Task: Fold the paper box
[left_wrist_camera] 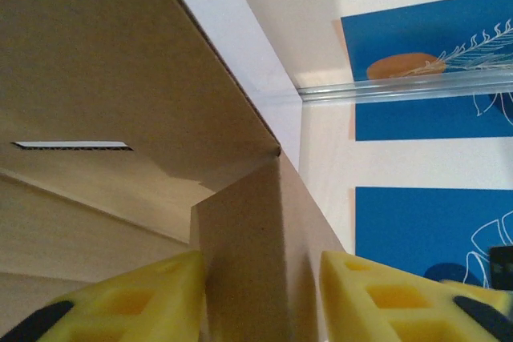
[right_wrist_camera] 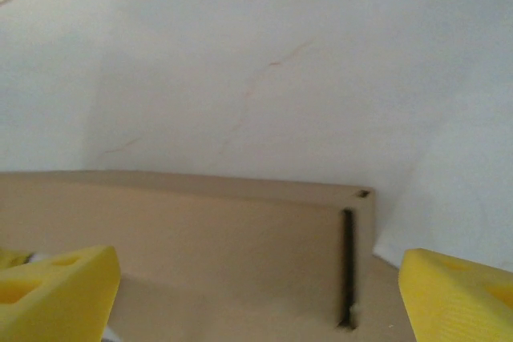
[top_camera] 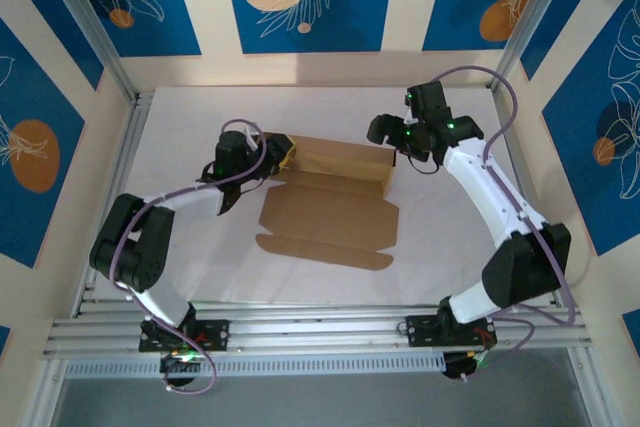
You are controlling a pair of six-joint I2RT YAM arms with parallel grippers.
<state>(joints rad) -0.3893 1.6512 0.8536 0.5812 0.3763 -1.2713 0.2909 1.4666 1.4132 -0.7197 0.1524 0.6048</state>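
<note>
paper box (right_wrist_camera: 200,234) wall, right tool (right_wrist_camera: 256,290) wide apart

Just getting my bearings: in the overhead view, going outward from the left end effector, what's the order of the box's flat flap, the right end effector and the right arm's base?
From the left end effector:
1. Flat flap, right beside it.
2. Right end effector, past the box.
3. Right arm's base, at the near edge.
</note>
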